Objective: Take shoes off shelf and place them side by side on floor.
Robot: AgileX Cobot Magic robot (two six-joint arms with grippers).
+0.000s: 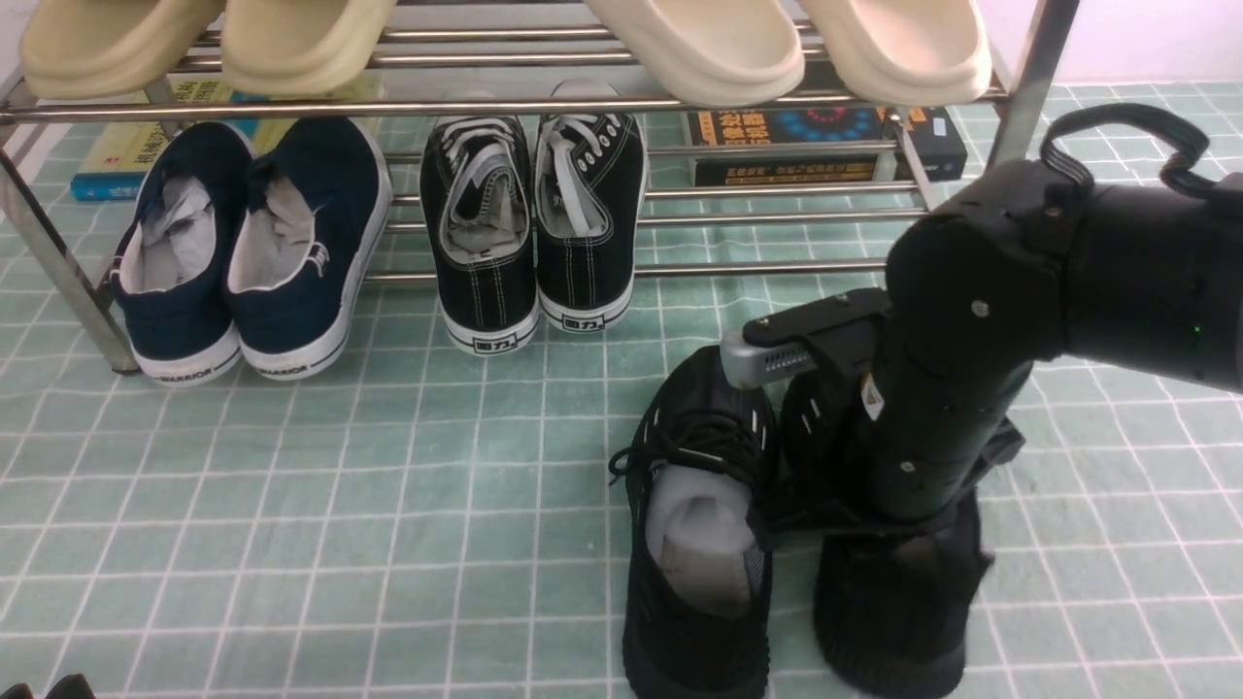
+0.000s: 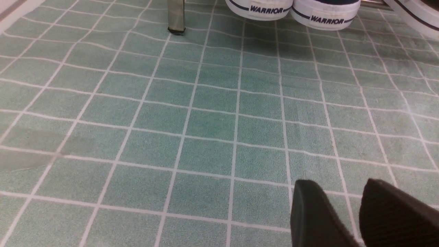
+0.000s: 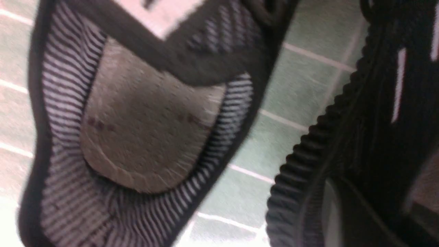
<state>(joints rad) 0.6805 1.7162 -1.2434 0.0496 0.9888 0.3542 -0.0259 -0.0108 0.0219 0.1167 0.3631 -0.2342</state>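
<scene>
Two black knit shoes stand side by side on the pale green floor, in front of the metal shelf. The left shoe shows white foam stuffing and its insole. My right arm covers most of the right shoe. My right gripper is at that shoe's side wall, just above its ribbed sole. One grey pad lies against the wall, and blur hides whether the jaws pinch it. My left gripper hovers over bare floor, open and empty.
The lower tier holds navy slip-ons and black canvas sneakers. Beige slippers sit on the top tier. Books lie under the rack. A shelf leg and the navy heels lie ahead of the left gripper.
</scene>
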